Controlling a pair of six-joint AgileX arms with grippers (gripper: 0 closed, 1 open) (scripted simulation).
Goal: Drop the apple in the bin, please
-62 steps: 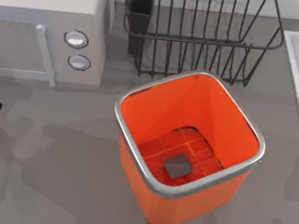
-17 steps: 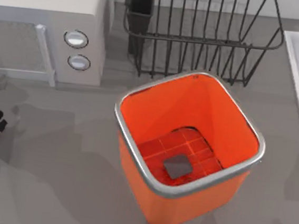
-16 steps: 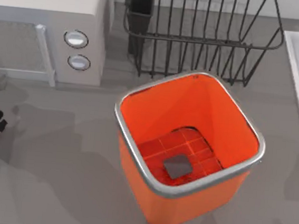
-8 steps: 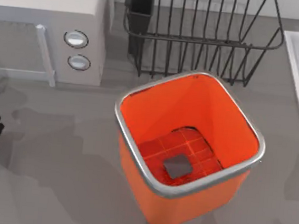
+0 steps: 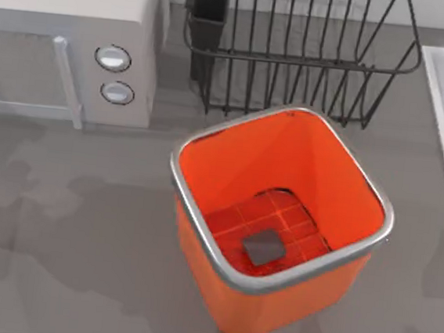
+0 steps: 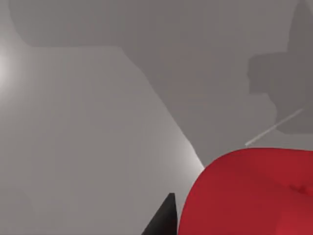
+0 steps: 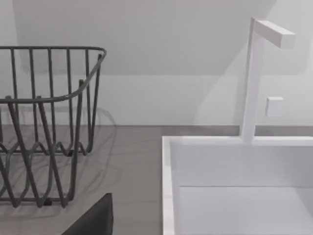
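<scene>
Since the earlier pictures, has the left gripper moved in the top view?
Yes. Earlier it was at the table's left edge, below the microwave; it has gone off past that edge. The left wrist view shows the apple close.

A kitchen: microwave (image 5: 69, 41), black wire dish rack (image 5: 296, 48), white sink (image 7: 234, 186) with faucet (image 7: 257, 73).

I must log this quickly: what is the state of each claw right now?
Left claw: a smooth red round apple sits right beside its finger; grip cannot be told.
Right claw: cannot be told.
</scene>
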